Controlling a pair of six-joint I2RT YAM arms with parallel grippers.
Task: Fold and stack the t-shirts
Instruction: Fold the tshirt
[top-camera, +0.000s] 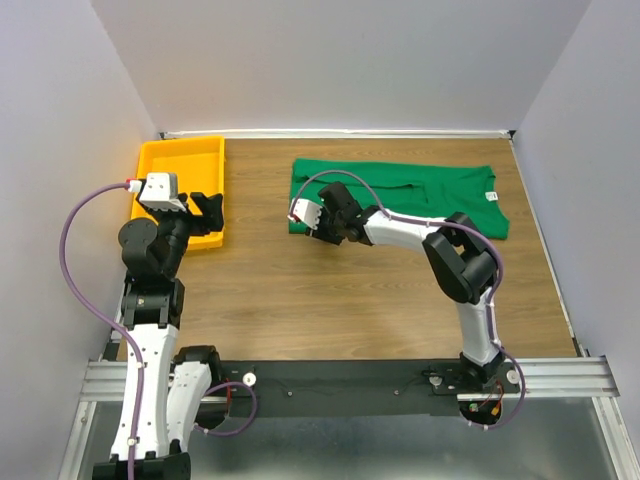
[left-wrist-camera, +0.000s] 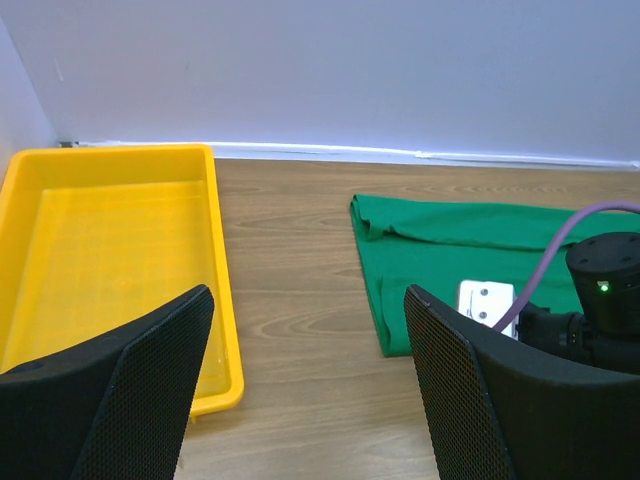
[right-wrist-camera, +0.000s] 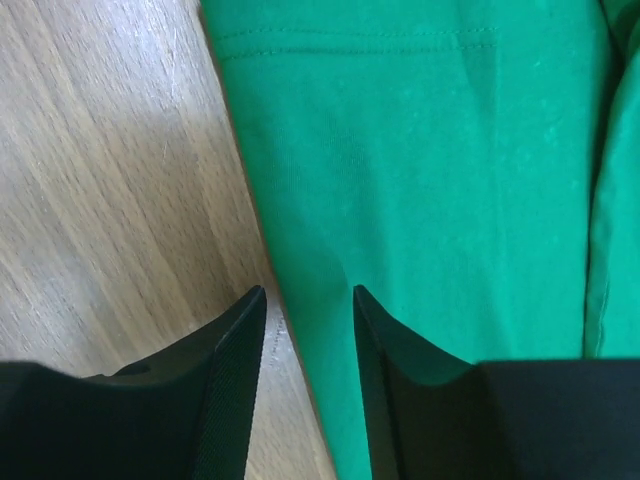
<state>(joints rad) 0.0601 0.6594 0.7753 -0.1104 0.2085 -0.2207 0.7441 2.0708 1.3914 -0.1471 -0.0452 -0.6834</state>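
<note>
The green t-shirt (top-camera: 420, 190) lay flat on the wooden table (top-camera: 330, 300), over on the far side, close to the back wall. It was spread long from left to right. Part of it was folded over on itself. Its little white tag (top-camera: 491, 196) showed at the right end.

The right gripper (right-wrist-camera: 308, 295) was down low at the shirt's near left corner. Its jaws had only a narrow gap between them. One finger was over the bare wood and the other finger was over the green cloth. The edge of the shirt ran right through the gap. The cloth there looked flat, not bunched up. I could not tell if the fingers were touching it.

The left gripper (left-wrist-camera: 308, 300) was well apart from the shirt, up above the table by the yellow tray (top-camera: 180, 148). Its jaws stood wide apart and held nothing. The tray sat in the far left corner.
</note>
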